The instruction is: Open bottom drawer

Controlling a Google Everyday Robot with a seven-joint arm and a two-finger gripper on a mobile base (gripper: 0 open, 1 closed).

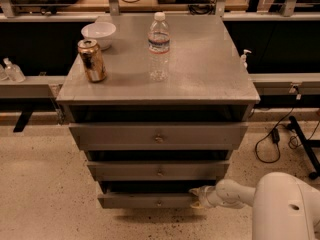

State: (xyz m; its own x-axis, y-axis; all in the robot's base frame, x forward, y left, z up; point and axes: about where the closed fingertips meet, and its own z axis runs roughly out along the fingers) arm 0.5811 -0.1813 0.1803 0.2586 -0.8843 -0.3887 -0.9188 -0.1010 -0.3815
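Camera view: looking down on a grey cabinet with three drawers, standing on a speckled floor
Cabinet top: a can at 10 o'clock, a bowl behind it toward 11, a clear bottle near 12
Top drawer: widest-looking front, just under the cabinet top
Middle drawer: next one down, between the other two
Bottom drawer: lowest front, at 6 o'clock of the frame, with a small knob at its centre; a dark strip shows above the front, and it seems drawn out only slightly, if at all
Arm: white, reaching in from 4 o'clock, out of the robot's rounded body at 5 o'clock
Gripper: at the 3 o'clock end of the bottom drawer's front, against its upper corner, well to the side of the knob
Gripper state: spread; cannot tell whether it grips the front's edge
Step in hand: cannot tell whether the pull has begun, with most of the opening left to do
Doing it well: draw straight out toward 6 o'clock, level with the floor; the contact is at one end and not the centre, so a sideways drag could skew the drawer and jam it; keep the pull slow and square
Watch for: contact slipping off the corner; the middle drawer being nudged; the body standing in the drawer's path
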